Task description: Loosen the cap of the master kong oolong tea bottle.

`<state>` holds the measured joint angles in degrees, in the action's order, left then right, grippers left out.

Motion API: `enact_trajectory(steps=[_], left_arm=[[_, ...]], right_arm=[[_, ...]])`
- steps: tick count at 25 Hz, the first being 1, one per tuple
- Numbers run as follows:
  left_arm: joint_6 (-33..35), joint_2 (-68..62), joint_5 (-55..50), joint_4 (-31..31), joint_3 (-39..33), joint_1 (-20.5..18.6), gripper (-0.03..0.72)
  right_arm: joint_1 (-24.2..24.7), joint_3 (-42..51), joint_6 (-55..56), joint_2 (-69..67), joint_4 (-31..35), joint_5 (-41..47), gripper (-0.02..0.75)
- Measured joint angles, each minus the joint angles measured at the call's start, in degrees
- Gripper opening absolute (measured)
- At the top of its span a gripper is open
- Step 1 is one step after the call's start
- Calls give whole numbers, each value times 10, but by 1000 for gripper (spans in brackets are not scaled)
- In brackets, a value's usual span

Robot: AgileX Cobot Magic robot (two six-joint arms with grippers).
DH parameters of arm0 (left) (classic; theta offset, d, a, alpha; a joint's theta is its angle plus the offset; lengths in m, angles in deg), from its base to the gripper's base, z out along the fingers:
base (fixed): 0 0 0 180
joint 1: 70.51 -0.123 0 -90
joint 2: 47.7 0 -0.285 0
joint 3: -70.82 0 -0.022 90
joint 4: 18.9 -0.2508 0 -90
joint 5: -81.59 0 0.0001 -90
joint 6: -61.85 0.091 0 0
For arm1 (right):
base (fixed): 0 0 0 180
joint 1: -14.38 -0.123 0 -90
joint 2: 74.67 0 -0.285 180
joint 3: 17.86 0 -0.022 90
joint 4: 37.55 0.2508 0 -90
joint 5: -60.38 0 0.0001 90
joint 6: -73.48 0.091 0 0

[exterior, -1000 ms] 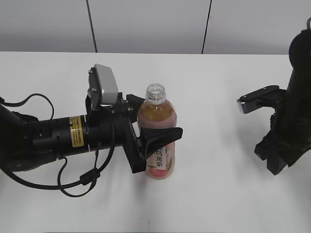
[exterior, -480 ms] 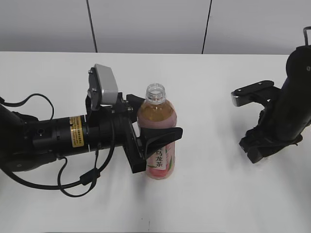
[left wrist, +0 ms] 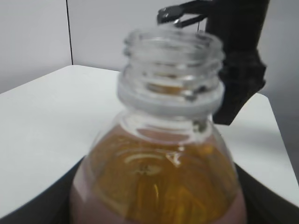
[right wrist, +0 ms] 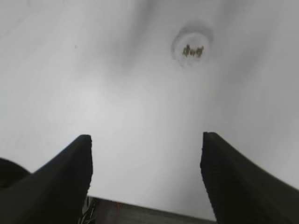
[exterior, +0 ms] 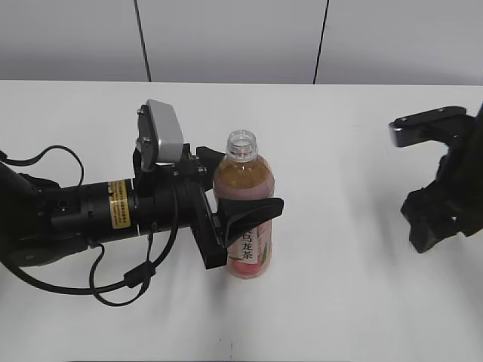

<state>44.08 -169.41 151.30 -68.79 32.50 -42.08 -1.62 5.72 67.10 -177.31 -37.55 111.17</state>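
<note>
I see the small round white plastic cap lying alone on the white bench, off the bottle. The slim clear plastic tea bottle with pink label stands upright mid-bench, neck open. My left gripper has its black fingers clamped round the bottle's body. My right gripper hangs over the bench at far right, fingers spread wide, holding nothing, cap beyond them.
</note>
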Motion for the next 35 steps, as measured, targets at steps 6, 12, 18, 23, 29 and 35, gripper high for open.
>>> enact_trajectory(steps=[6, 12, 18, 23, 29, 35], left_arm=[[0, 0, 0, 0, 0, 0, 457], [0, 0, -1, 0, 0, 0, 457], [0, 0, -1, 0, 0, 0, 480], [0, 0, -4, -1, 0, 0, 582], [0, 0, -4, -1, 0, 0, 594], [-1, 8, -5, -1, 0, 0, 594]], right_arm=[[0, 55, 7, 196, 9, 78, 545], [0, 164, 13, 456, 11, 99, 545], [0, 201, 13, 706, 27, 103, 545], [0, 202, 10, 824, 32, 103, 543], [0, 224, -2, 849, 32, 112, 519], [0, 242, -6, 850, 32, 121, 514]])
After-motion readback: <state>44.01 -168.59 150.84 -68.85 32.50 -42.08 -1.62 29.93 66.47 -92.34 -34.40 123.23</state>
